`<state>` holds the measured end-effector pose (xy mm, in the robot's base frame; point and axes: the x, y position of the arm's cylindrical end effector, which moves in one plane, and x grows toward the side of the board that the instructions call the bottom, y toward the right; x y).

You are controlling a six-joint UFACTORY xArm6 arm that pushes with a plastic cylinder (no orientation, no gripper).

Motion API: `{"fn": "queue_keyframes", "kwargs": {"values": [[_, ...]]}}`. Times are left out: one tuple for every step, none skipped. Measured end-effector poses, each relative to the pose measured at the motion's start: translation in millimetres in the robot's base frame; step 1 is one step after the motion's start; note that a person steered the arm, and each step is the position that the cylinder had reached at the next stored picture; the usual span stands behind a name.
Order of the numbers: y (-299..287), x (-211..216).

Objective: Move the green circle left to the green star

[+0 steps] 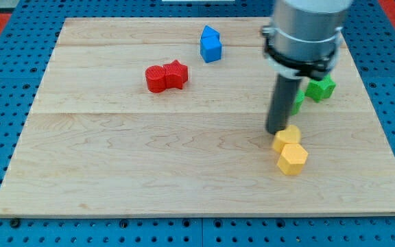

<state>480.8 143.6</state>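
The green star lies at the view's right, partly behind the arm. The green circle sits just left of and below it, mostly hidden behind my rod, only a sliver showing. My tip rests on the board just left of and below the green circle, touching the upper yellow block's top left.
Two yellow blocks sit close together, one right by my tip and a hexagon below it. A red circle and red star touch at centre left. A blue block stands near the view's top. The wooden board ends near the star.
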Motion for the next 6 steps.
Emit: {"fn": "queue_keyframes", "kwargs": {"values": [[11.6, -2.7], [5.3, -19.7], [3.0, -37.1], [18.1, -40.3], [47.7, -39.2], [90.2, -39.2]]}}
